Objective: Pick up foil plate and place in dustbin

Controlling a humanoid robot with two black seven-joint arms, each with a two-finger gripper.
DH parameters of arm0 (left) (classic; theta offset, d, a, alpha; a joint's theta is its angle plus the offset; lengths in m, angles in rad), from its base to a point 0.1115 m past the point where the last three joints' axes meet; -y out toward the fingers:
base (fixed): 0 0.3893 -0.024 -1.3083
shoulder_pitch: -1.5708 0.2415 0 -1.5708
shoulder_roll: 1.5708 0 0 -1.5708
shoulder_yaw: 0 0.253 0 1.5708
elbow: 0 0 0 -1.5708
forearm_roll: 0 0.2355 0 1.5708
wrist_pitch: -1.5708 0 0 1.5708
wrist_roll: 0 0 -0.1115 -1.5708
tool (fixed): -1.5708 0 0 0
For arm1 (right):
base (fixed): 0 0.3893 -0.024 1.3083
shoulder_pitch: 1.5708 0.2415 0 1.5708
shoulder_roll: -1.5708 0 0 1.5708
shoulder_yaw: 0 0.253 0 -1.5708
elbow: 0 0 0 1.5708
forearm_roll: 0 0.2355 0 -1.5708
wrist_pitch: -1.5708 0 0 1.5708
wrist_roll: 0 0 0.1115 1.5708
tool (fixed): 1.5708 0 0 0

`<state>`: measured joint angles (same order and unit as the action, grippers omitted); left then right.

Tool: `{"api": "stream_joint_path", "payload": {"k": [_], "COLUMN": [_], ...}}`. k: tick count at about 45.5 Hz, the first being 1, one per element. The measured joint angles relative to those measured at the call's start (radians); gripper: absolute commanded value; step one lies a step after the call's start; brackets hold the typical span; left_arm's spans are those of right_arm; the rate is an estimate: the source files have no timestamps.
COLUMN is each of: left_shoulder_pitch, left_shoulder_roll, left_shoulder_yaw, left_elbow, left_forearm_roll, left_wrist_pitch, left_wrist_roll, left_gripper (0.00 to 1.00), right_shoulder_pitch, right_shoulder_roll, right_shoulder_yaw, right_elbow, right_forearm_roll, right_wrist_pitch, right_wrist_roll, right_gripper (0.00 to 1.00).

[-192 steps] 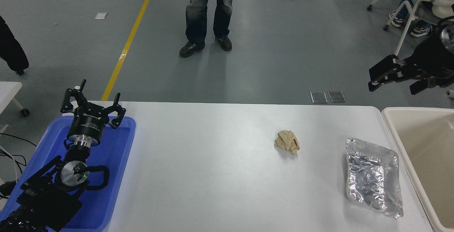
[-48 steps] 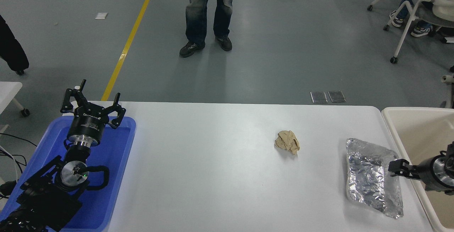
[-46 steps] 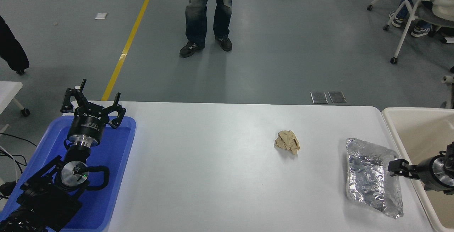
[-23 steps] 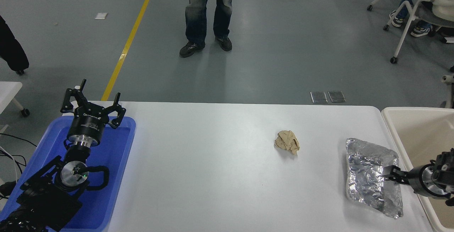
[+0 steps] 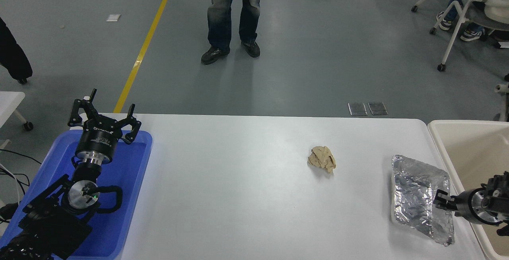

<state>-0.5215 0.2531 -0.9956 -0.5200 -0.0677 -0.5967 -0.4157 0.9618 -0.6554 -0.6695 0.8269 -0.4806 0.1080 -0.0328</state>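
The foil plate (image 5: 415, 192), shiny crinkled silver, lies near the table's right end, close to the cream dustbin (image 5: 441, 140) that stands off the table's right edge. My right gripper (image 5: 438, 201) comes in low from the right over the bin's rim. It is shut on the foil plate's right rim, and the plate sits slightly tilted. My left gripper (image 5: 104, 115) is parked open above the far end of the blue tray at the lower left.
A tan crumpled paper ball (image 5: 322, 159) lies left of the foil plate. The blue tray (image 5: 135, 180) fills the table's left end under the left arm. A person (image 5: 234, 13) stands beyond the far edge. A wheeled chair (image 5: 469, 17) stands at the top right.
My right arm came down from high at the right to the foil plate's right rim and closed on it. The plate has shifted slightly toward the bin. The left arm stayed still.
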Motion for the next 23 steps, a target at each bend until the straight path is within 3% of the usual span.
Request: {"api": "stream_joint_path", "payload": {"k": [23], "left_shoulder_pitch": [0.000], "left_shoulder_roll": [0.000], "left_shoulder_yaw": [0.000], "left_elbow": [0.000], "left_forearm_roll": [0.000], "left_wrist_pitch": [0.000], "left_wrist_roll": [0.000], "left_gripper": [1.00], "right_shoulder_pitch": [0.027], "right_shoulder_roll": [-0.004], "right_shoulder_yaw": [0.001], "right_elbow": [0.011], "right_forearm_roll": [-0.029], "right_wrist_pitch": [0.003], "right_wrist_roll": [0.001], "right_gripper": [0.00]}}
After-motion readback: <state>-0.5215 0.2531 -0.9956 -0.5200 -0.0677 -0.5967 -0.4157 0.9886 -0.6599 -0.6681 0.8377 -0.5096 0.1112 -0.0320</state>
